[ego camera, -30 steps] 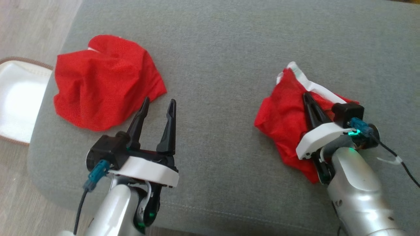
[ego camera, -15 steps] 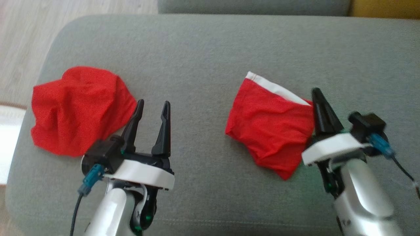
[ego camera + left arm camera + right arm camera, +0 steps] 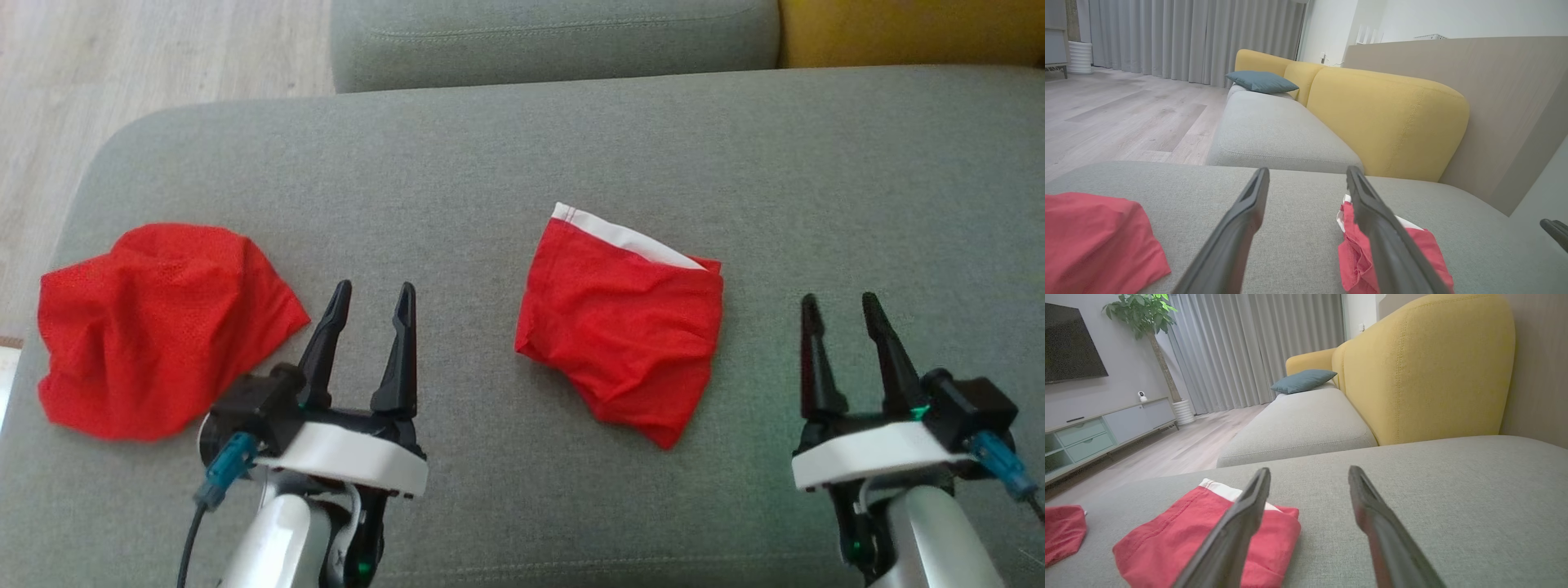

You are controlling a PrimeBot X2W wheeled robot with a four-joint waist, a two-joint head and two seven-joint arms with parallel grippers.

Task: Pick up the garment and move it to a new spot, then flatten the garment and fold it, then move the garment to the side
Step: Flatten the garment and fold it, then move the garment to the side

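A folded red garment point(image 3: 624, 322) with a white waistband lies flat on the grey cushion point(image 3: 522, 147), midway between my two grippers. It also shows in the left wrist view point(image 3: 1348, 249) and in the right wrist view point(image 3: 1175, 539). My left gripper point(image 3: 371, 298) stands open to its left, above the cushion, with nothing between its fingers point(image 3: 1307, 171). My right gripper point(image 3: 841, 306) stands open to the garment's right, apart from it and holding nothing point(image 3: 1309, 470). A second, crumpled red garment point(image 3: 155, 327) lies at the cushion's left end point(image 3: 1094, 241).
The cushion's rounded left edge drops to a wooden floor point(image 3: 122, 65). A second grey seat cushion point(image 3: 555, 41) and a yellow backrest point(image 3: 906, 33) lie beyond it. A teal pillow point(image 3: 1261, 81) rests far down the sofa. Bare cushion stretches right of the folded garment.
My right gripper was shut at the garment; it has opened, let go and drawn back to the right. The garment now lies folded by itself. The head view has shifted.
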